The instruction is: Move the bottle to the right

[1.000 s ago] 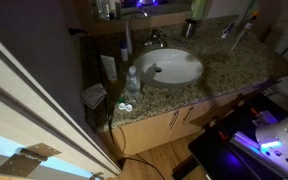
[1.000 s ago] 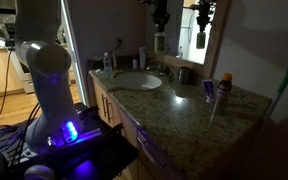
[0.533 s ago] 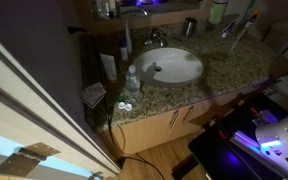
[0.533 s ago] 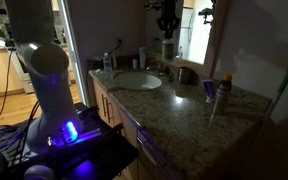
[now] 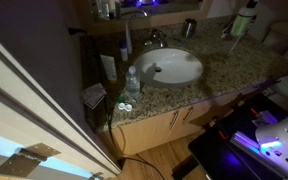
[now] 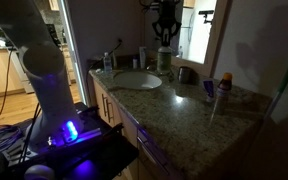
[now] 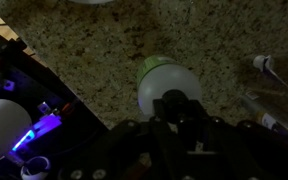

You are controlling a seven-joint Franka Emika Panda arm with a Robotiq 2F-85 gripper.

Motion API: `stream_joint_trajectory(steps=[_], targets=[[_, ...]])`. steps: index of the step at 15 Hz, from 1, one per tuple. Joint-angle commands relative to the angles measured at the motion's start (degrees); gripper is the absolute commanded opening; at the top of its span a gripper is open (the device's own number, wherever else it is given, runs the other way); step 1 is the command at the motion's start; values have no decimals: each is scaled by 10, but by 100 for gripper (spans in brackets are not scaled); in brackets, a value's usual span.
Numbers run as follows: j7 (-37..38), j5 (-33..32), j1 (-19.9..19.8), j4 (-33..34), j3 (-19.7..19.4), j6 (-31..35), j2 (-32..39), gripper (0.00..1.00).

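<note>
I have the bottle point(image 7: 162, 80) mid-frame in the wrist view, my claw point(image 7: 174, 106) clamped on its top, above the counter point(image 7: 94, 50).

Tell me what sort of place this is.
Probably a home bathroom vanity: a white oval sink with a metal faucet, set in a speckled granite countertop over wooden cabinet doors; the gripper holds a squat pale greenish-white plastic bottle.

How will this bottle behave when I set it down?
The bottle looks like plastic, so probably light and slightly squashy in the gripper. Its squat rounded body should stand steadily, but could roll if tipped on the counter.
</note>
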Motion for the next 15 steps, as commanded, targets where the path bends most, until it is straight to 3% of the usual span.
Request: stream_joint_trajectory(steps=[1,2,3,8,12,15], targets=[[-3,3,-15,4,16,-1,3,30],[-2,3,-13,7,19,-1,6,30],[19,-9,-10,17,29,9,25,7],[88,39,-41,-14,-7,70,42,7],[149,20,-84,-65,-44,137,38,7],[225,5,-105,-66,-56,173,55,7]])
